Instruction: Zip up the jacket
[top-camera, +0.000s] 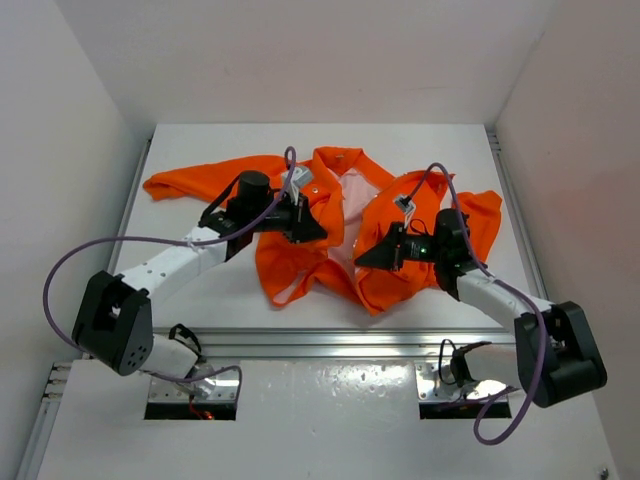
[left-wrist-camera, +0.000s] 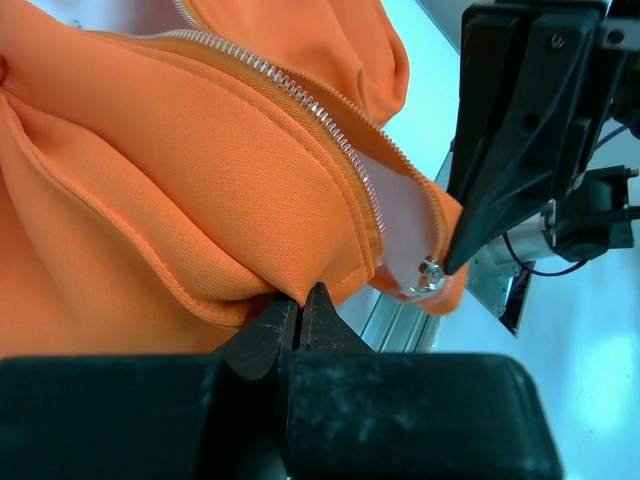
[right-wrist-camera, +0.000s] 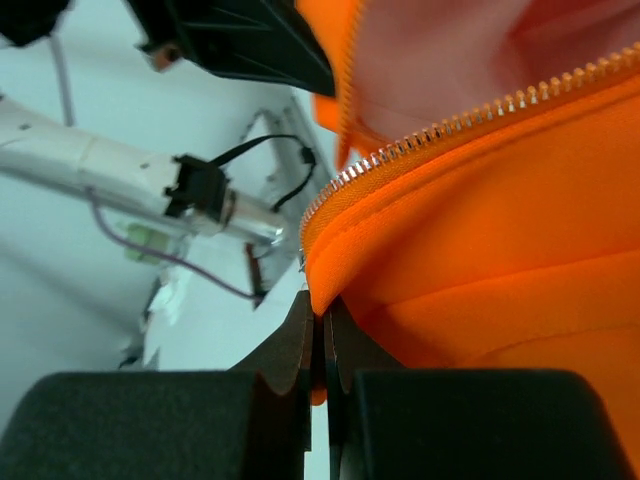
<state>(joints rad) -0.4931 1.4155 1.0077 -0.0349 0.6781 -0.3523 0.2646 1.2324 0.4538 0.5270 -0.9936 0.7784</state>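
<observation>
Tabletop (top-camera: 200, 290): white and flat, boxed in by pale walls (top-camera: 80, 120) on three sides; both my arms reach onto it from the near edge.
Jacket (top-camera: 280, 262): bright orange, lying across the middle and far part of the tabletop, collar toward the far wall, one sleeve (top-camera: 190, 185) stretched out to the left. The front is open, with pinkish-white lining (top-camera: 352, 200) showing between the two front panels.
Left gripper (top-camera: 322, 232): over the left front panel, pointing at the opening. My wrist view shows its fingers pressed together, pinching a folded orange edge of the jacket just below the zipper (left-wrist-camera: 320, 115).
Right gripper (top-camera: 360, 262): over the right front panel, facing the left gripper, with the open strip between them. Its fingers are closed tight on the orange edge right under the other row of zipper teeth (right-wrist-camera: 450, 125).
Zipper: unjoined, its two rows apart. A small metal piece (left-wrist-camera: 430, 270) at one lower end sits just beside the right gripper's tip.
</observation>
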